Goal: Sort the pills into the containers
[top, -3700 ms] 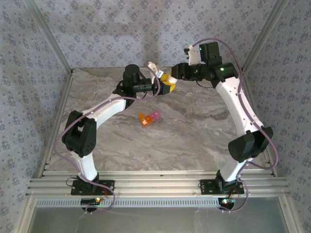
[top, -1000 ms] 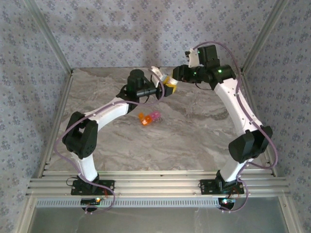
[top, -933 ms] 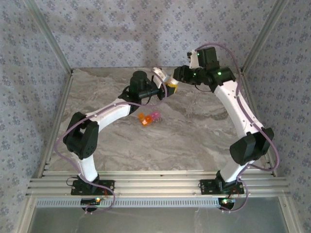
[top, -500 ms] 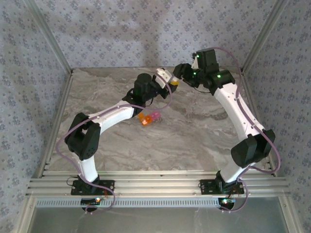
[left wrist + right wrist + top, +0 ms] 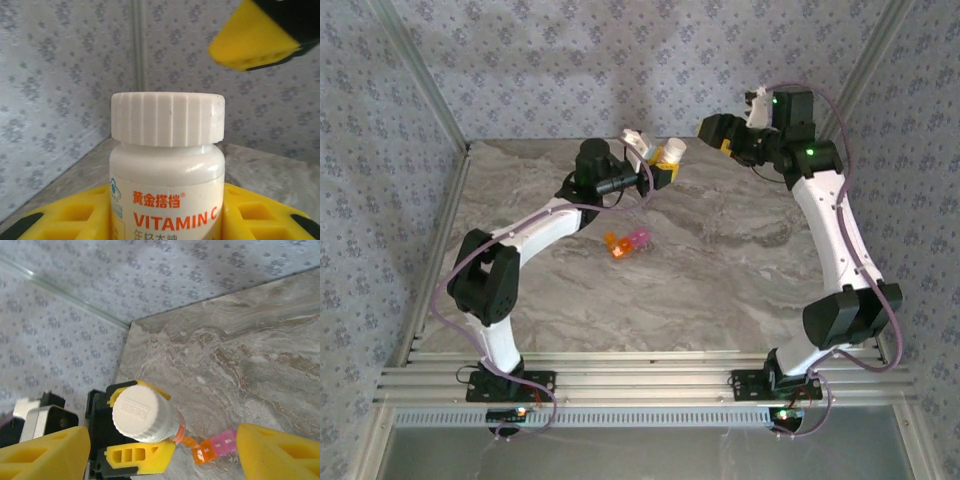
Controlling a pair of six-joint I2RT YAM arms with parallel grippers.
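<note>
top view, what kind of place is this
Probably a robot test booth: left arm and right arm bolted to an aluminium rail, a marble-patterned tabletop, and wallpapered panels closing it in.

Bright, even light; soft shadows; wrist-view foregrounds slightly blurred.

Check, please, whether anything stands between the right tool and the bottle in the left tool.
Nothing visible does. The right tool is open and apart from the bottle, whose capped top faces it across free air. The left tool grips the bottle lower down, below the cap.
</note>
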